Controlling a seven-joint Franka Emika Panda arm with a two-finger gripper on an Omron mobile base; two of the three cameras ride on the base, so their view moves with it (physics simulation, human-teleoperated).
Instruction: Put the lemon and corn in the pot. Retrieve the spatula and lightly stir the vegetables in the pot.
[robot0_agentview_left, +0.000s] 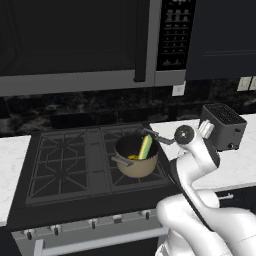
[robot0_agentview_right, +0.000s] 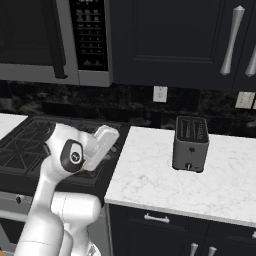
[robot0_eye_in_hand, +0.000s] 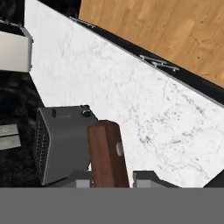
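Pot (robot0_agentview_left: 136, 159) on the stove (robot0_agentview_left: 65, 165), tan, dark inside, grey stub handles; corn (robot0_agentview_left: 145, 147) leans upright in it, lemon (robot0_agentview_left: 133, 157) low beside it. Both lie left of the gripper (robot0_agentview_left: 150, 134), which hangs near the stove's right edge.

Hand view: jaws closed on a brown wooden handle (robot0_eye_in_hand: 107, 153), rounded end, small rivet. Reads as the spatula; blade not visible.

Step, as judged: bringing the spatula to the pot for stirring. Keep strokes short and slow; the leaning cob could tip out.

Toaster (robot0_eye_in_hand: 61, 146) just beyond the handle, boxy grey, slotted. Counter (robot0_eye_in_hand: 131, 96): white veined marble.
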